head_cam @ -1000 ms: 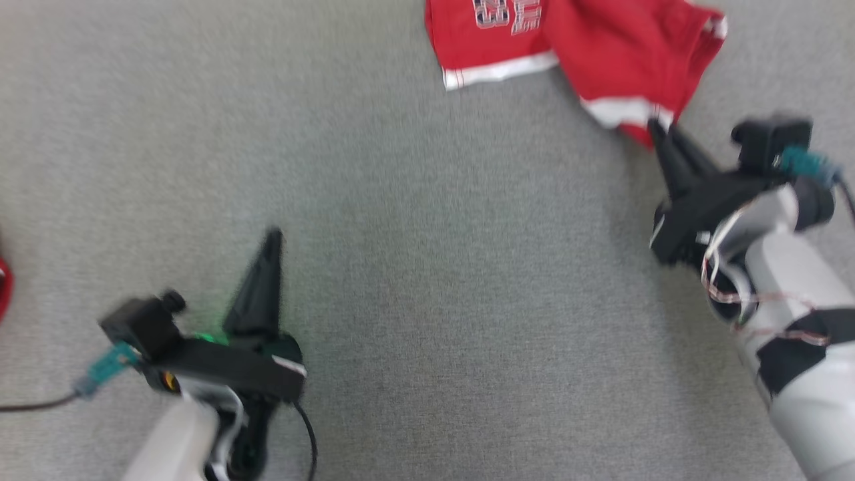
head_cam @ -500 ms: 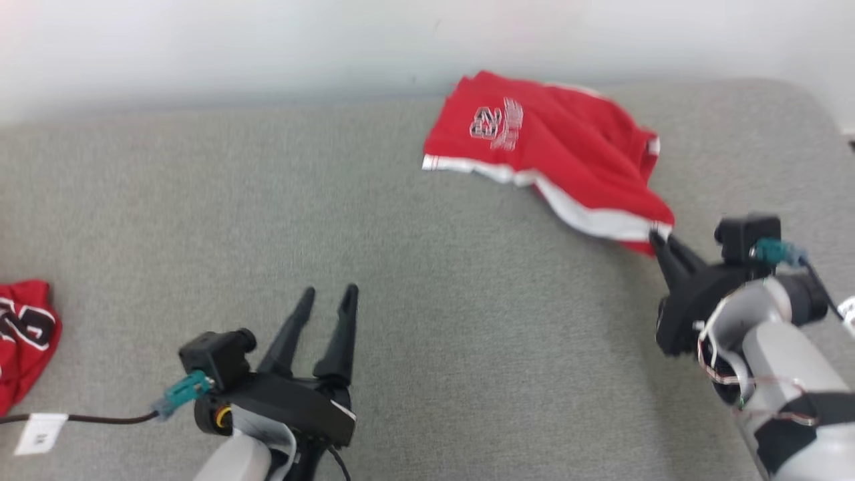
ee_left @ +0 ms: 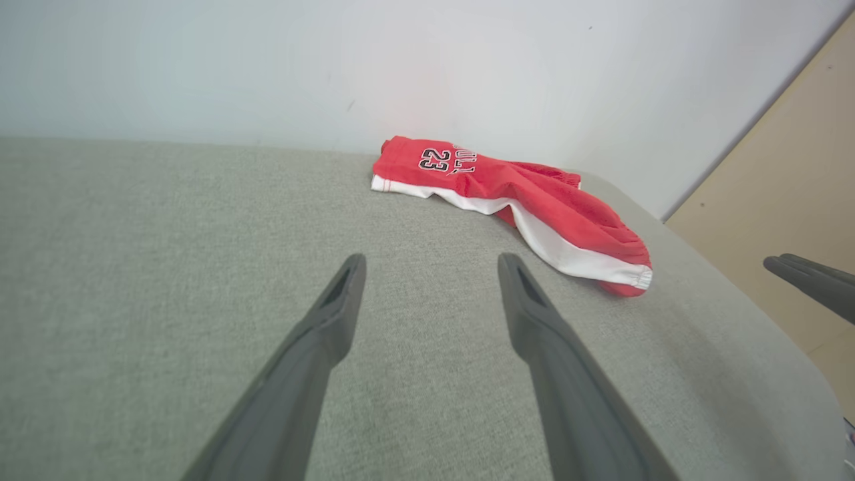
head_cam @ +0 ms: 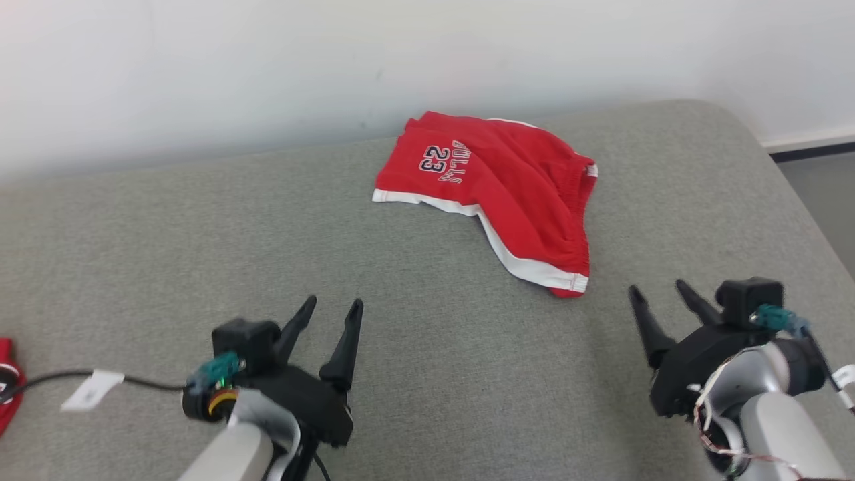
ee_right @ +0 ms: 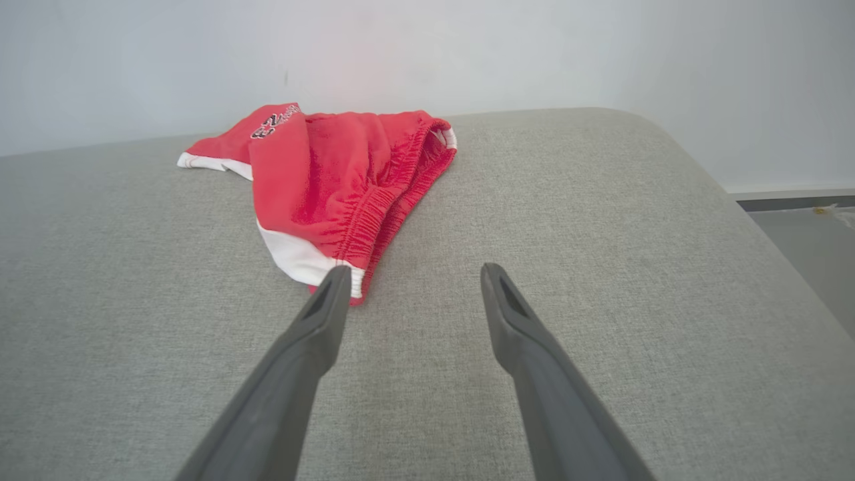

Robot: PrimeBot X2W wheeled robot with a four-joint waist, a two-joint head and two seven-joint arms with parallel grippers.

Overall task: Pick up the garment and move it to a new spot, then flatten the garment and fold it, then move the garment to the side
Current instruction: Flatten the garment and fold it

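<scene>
The garment (head_cam: 497,190) is a pair of red shorts with white hems and a "23" print, lying loosely bunched on the grey cushion near the back wall. It also appears in the left wrist view (ee_left: 528,200) and the right wrist view (ee_right: 334,180). My right gripper (head_cam: 658,289) stands open just right of and below the garment's near corner, holding nothing; its own view shows its jaws spread (ee_right: 414,270) with the left tip near the white hem. My left gripper (head_cam: 334,304) is open over bare cushion at the lower left, well away from the garment (ee_left: 431,257).
The grey cushion (head_cam: 167,234) ends at a white wall (head_cam: 267,67) behind and rounds off at the right edge, with floor (head_cam: 821,194) beyond. Another red garment (head_cam: 5,384) pokes in at the far left edge. A dark cable with a white tag (head_cam: 90,389) trails from my left wrist.
My right gripper has let go of the garment's corner and pulled back; the garment now lies on the cushion. The left gripper went from shut to open. The head camera has tilted up.
</scene>
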